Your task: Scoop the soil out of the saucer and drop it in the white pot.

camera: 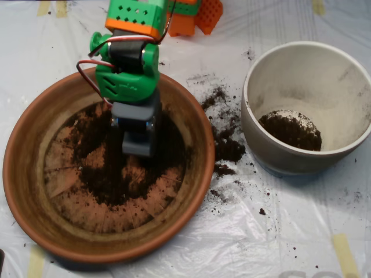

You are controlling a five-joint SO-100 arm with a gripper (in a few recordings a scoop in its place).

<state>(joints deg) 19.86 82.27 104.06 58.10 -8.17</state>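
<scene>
The saucer [26, 174] looks like matt, unglazed terracotta, slightly rough and dusted inside. The soil [122, 174] is loose, crumbly and dull. The white pot [307, 55] appears ceramic, smooth with a soft sheen, smudged within. The gripper [139, 136] is matt grey plastic under green and orange plastic parts. A thin, wrinkled, glossy plastic sheet [261, 243] covers the surface.

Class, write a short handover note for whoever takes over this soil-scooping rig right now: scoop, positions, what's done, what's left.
Scoop: down in the saucer, on the soil.
Saucer sits left; white pot sits right, apart from it.
Done: a small heap of soil already lies in the pot.
Left: a broad dark patch remains in the saucer. Spilled soil lies on the plastic sheet between the two.
</scene>
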